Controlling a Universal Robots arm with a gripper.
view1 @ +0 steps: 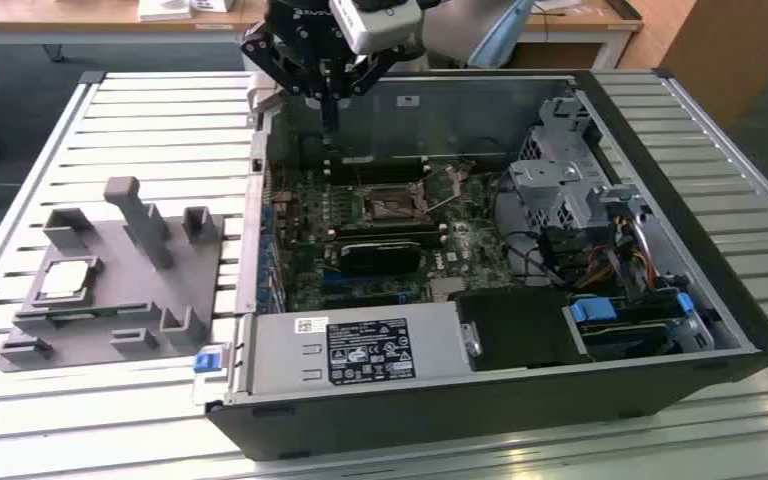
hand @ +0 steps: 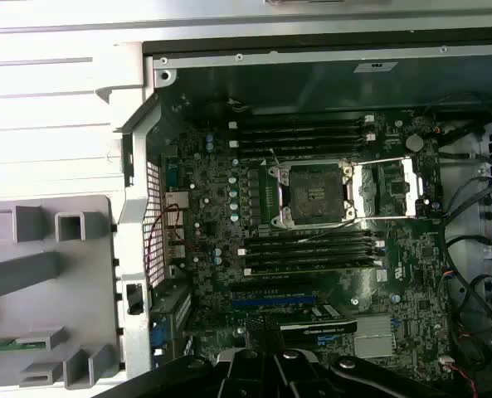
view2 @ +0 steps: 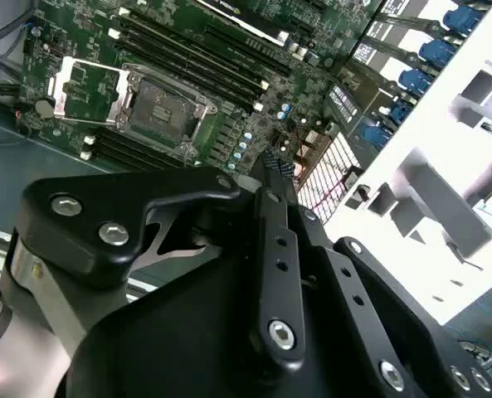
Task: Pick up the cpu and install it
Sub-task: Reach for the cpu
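Note:
The cpu [view1: 67,281], a small silver square chip, lies flat in a recess of the grey holder [view1: 157,290] on the exterior view's left, outside the computer case. My gripper [view1: 328,140] hangs over the rear of the motherboard, far from the chip, with its fingers pressed together and nothing between them. In the second wrist view the gripper [view2: 272,164] tapers to a point over the board's edge. The cpu socket [view1: 395,205] [view2: 164,104] [hand: 314,193] stands open and bare, its metal frame [hand: 385,192] folded back beside it.
The open case [view1: 704,290] lies on a slatted white table [view1: 157,110]. A grey power supply [view1: 357,350], a drive cage [view1: 564,185] with cables and a black card [view1: 384,252] crowd the board. A green memory stick [view1: 84,318] lies in the holder.

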